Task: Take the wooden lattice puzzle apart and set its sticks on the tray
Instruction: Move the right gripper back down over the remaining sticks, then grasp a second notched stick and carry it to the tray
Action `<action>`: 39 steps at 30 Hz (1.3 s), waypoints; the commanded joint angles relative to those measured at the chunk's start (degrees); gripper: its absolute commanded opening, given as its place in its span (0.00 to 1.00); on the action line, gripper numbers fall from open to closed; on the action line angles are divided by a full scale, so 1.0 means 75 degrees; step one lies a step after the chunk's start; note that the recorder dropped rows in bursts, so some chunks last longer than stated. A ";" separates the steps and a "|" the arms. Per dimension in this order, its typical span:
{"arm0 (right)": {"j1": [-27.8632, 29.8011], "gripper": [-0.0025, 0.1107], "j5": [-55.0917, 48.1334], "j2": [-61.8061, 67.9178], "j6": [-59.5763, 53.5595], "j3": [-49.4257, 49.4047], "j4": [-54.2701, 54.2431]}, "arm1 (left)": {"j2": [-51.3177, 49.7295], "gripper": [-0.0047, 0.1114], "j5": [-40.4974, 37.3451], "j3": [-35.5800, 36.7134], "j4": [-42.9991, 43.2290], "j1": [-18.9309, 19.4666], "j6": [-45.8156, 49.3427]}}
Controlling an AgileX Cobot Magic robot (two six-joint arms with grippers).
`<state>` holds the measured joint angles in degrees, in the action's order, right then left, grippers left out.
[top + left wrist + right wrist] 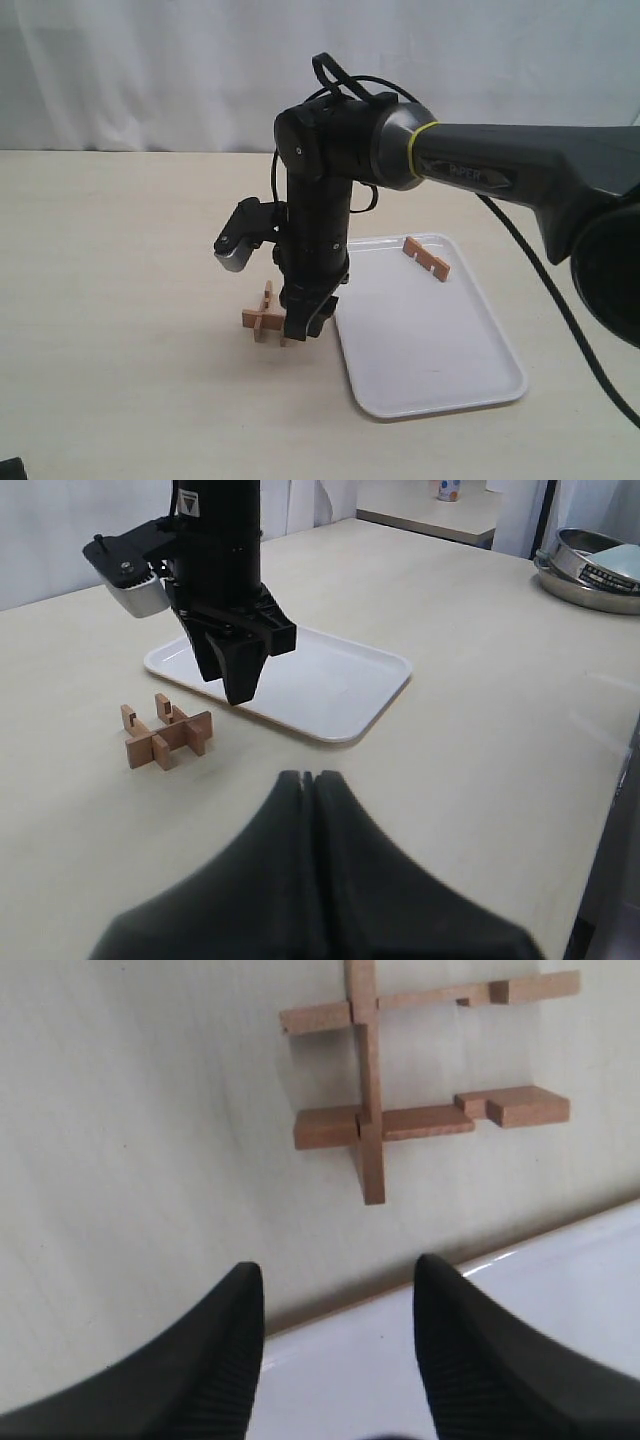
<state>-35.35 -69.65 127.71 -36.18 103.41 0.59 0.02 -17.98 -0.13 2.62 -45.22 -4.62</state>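
Closest to the lens sits the left pincer [309, 780], jaws pressed together and empty, well back from the work. Moving right across the table [110, 300], the wooden lattice puzzle [262, 320] lies flat, three interlocked sticks: two parallel, one crossing them. Just beside it hangs the right pincer [305, 322], pointing down, jaws moderately apart and empty, by the edge of the tray [420, 350], far nearer than the left. One loose stick [426, 257] rests on the tray's far end.
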 commanded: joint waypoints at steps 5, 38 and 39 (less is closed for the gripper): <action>0.0007 0.41 0.0003 0.0096 0.0003 -0.0031 -0.0032 | -0.0003 0.04 0.0040 0.0018 -0.0029 -0.0022 -0.0022; 0.0007 0.39 0.1084 0.0479 -0.0091 -0.0031 0.0295 | -0.0003 0.04 0.0040 0.0018 -0.0029 -0.0022 -0.0022; 0.0007 0.39 0.1098 0.0494 -0.0091 -0.0031 0.0316 | -0.0003 0.04 0.0040 0.0018 -0.0029 -0.0022 -0.0022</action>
<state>-35.35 -62.38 131.11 -36.41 103.41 1.93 0.02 -17.98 -0.13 2.62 -45.22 -4.62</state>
